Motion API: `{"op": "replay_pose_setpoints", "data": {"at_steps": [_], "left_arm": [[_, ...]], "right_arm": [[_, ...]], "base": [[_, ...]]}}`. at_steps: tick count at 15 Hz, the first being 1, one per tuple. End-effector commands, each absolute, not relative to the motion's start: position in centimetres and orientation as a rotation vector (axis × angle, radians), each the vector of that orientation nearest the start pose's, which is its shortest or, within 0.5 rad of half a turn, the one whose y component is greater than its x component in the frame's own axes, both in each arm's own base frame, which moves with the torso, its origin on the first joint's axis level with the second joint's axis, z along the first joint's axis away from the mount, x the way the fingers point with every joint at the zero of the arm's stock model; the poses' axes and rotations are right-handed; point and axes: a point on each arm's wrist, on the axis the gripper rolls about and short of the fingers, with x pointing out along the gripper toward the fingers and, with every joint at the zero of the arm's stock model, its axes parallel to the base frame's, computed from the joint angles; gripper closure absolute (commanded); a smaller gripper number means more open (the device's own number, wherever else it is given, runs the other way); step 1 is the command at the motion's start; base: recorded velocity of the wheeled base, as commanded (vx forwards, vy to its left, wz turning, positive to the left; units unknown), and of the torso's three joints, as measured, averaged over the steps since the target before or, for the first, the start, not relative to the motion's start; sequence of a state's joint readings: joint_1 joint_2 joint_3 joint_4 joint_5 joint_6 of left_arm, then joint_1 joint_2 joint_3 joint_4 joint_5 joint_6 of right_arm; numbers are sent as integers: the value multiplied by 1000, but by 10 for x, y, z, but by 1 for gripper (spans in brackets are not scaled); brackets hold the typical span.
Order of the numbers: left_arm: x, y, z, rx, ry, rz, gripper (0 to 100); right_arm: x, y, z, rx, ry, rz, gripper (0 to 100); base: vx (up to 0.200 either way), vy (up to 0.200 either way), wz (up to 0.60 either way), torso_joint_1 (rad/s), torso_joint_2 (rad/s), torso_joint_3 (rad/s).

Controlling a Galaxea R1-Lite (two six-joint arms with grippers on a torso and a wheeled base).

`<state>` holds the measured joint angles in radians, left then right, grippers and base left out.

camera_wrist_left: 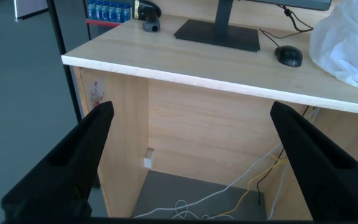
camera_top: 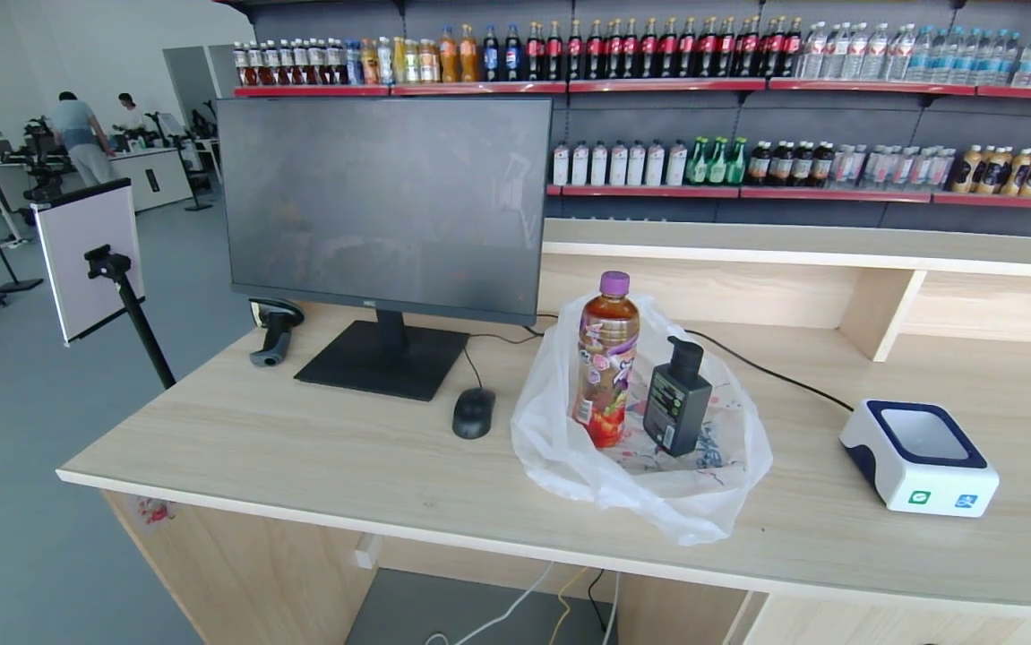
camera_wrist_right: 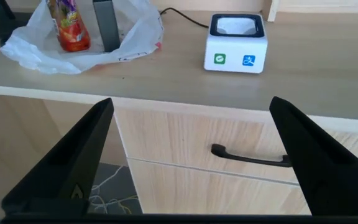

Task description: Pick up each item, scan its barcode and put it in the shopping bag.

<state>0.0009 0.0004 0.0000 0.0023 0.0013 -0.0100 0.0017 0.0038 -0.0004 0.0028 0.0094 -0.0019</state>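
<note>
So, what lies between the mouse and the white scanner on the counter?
The shopping bag, with a juice bottle and a dark pump bottle standing upright in it. The head view shows this.

Two items and one shopping bag [camera_top: 640,475] on a single checkout desk [camera_top: 318,457].
The desk carries one monitor [camera_top: 385,202], one mouse [camera_top: 473,412], one handheld scanner [camera_top: 273,336] and one white box scanner [camera_top: 918,457], the last at 3 o'clock from the bag. In the opened bag stand one juice bottle [camera_top: 605,358] and, at its 3 o'clock, one dark pump bottle [camera_top: 678,399]. Two red-edged shelves [camera_top: 658,86] at 12 o'clock hold bottles too many to count. There are two pincers, one left pincer [camera_wrist_left: 191,112] and one right pincer [camera_wrist_right: 191,106], and one drawer handle [camera_wrist_right: 250,155].
</note>
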Motion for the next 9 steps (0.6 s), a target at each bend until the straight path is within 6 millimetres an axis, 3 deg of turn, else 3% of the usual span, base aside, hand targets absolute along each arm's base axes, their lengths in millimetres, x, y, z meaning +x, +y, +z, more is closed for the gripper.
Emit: {"op": "replay_pose_setpoints", "data": {"at_steps": [1, 2, 5, 9], "left_arm": [[-23, 0, 75, -12, 3, 3, 0], [-23, 0, 75, -12, 3, 3, 0], [-23, 0, 75, -9, 3, 3, 0], [-23, 0, 75, -11, 3, 3, 0]], "right_arm": [[-23, 0, 75, -9, 3, 14, 0], [-23, 0, 75, -18, 3, 14, 0], [-23, 0, 75, -20, 3, 14, 0], [-23, 0, 75, -23, 3, 15, 0]], "base": [[-200, 0, 0, 41, 2, -2], [-200, 0, 0, 17, 2, -2], [0, 0, 0, 0, 0, 0], [0, 0, -600, 3, -1, 1]]}}
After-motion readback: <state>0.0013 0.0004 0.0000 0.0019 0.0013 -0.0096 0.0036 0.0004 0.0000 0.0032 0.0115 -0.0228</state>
